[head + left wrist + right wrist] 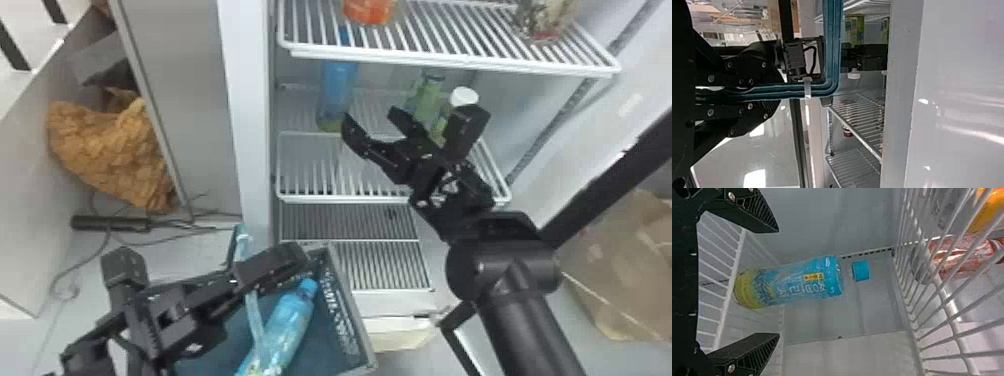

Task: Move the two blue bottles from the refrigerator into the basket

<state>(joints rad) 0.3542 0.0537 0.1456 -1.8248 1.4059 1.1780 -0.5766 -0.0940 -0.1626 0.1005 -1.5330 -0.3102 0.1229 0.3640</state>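
The open refrigerator (251, 125) fills the middle of the head view, with wire shelves inside. Just in front of its foot is the basket (345, 300), and left of it, outside, a brown bundle (110, 150). The left gripper (300, 252), low in front of the refrigerator, has its fingers clenched on the basket's handle. The right gripper (372, 117) is at the refrigerator's middle shelf (345, 199), fingers spread and grasping nothing. One blue bottle (287, 325) lies slanted in the basket, its cap end toward the refrigerator. The other blue bottle (337, 85) stands upright at the left on the refrigerator's middle shelf, ahead of the right fingers and apart from them. Farther right inside the refrigerator are a green bottle (425, 97) and a white cap (464, 95).
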